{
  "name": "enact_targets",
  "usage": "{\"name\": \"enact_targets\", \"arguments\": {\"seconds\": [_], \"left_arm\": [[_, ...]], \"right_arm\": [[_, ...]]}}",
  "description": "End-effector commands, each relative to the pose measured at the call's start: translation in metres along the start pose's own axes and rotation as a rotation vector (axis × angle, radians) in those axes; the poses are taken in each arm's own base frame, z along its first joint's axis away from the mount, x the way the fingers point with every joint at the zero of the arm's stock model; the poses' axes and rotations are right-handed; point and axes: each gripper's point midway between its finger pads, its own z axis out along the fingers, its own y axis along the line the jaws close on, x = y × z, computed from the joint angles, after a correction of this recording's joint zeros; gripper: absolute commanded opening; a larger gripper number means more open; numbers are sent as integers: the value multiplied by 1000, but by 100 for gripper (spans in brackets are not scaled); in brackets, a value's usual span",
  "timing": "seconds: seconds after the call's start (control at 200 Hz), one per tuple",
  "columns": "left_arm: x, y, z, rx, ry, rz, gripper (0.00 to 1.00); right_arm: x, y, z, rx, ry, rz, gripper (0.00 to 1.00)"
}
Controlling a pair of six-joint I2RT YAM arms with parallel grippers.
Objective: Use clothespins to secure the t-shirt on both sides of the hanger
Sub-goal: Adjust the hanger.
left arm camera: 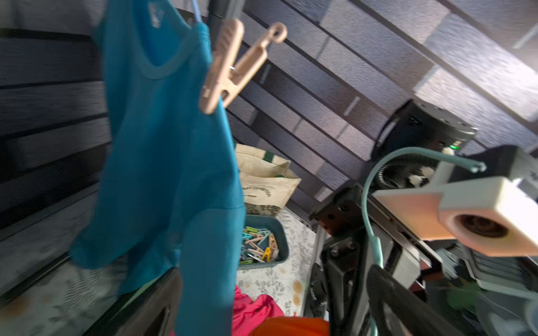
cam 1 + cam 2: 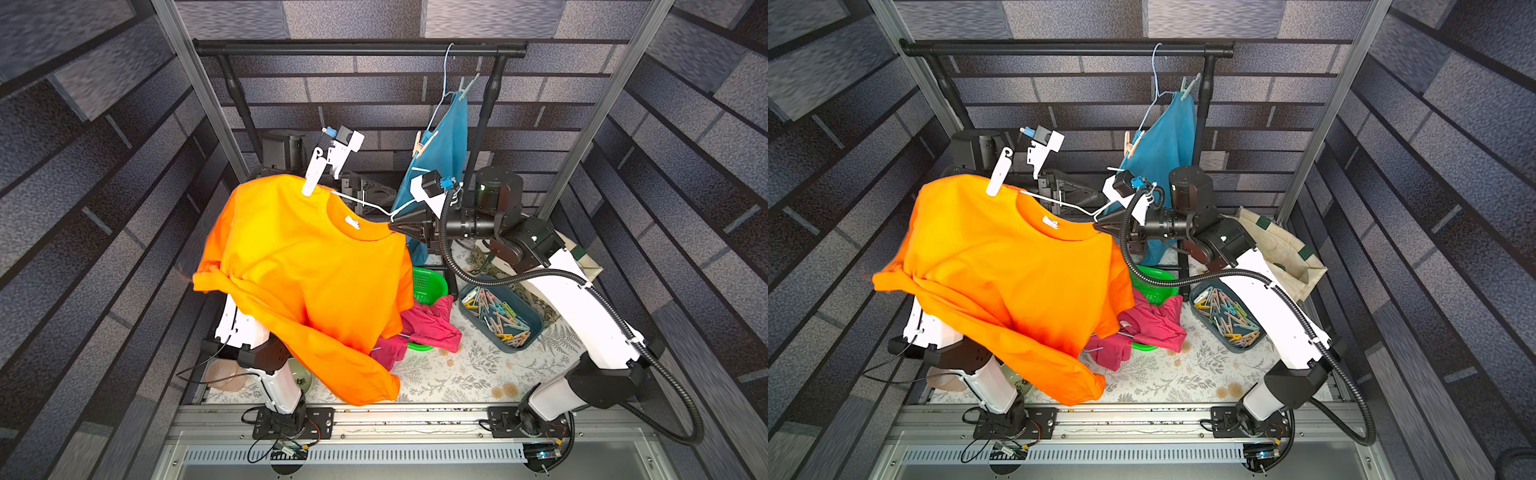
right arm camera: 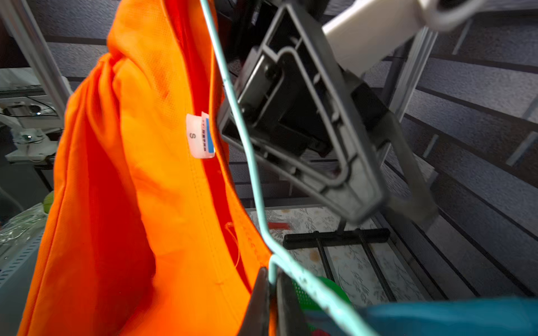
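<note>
An orange t-shirt hangs on a pale wire hanger. One white clothespin is clipped on its far shoulder. My right gripper is shut on the hanger wire at the near shoulder, beside the collar. My left gripper stands open just behind the hanger, with nothing between its jaws. Loose clothespins in pastel colours fill a dark bin at the right.
A blue t-shirt on its own hanger hangs from the black rail, held by a peach pin and a mint pin. A green basket, a pink garment and a tote bag lie nearby.
</note>
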Motion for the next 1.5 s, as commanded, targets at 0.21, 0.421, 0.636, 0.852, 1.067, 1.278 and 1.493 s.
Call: {"name": "enact_targets", "arguments": {"seconds": [0.21, 0.421, 0.636, 0.852, 1.067, 1.278, 1.493], "left_arm": [[-45, 57, -83, -692, -250, 92, 100], [-47, 67, -100, -799, -271, 103, 100], [-44, 59, -105, -798, -277, 132, 100], [-33, 54, -109, -807, -266, 160, 100], [6, 9, -53, -594, -111, 271, 93], [46, -24, 5, -433, 15, 323, 81], [57, -26, 33, -350, 54, 283, 73]], "right_arm": [[41, -29, -52, 374, 191, 4, 0], [53, -64, -90, 646, 333, -13, 0], [55, -61, -93, 634, 377, -21, 0], [63, -55, -100, 617, 450, -15, 0], [74, -49, -85, 540, 509, 86, 0], [71, -30, -54, 410, 462, 214, 0], [38, 4, -45, 241, 282, 306, 0]]}}
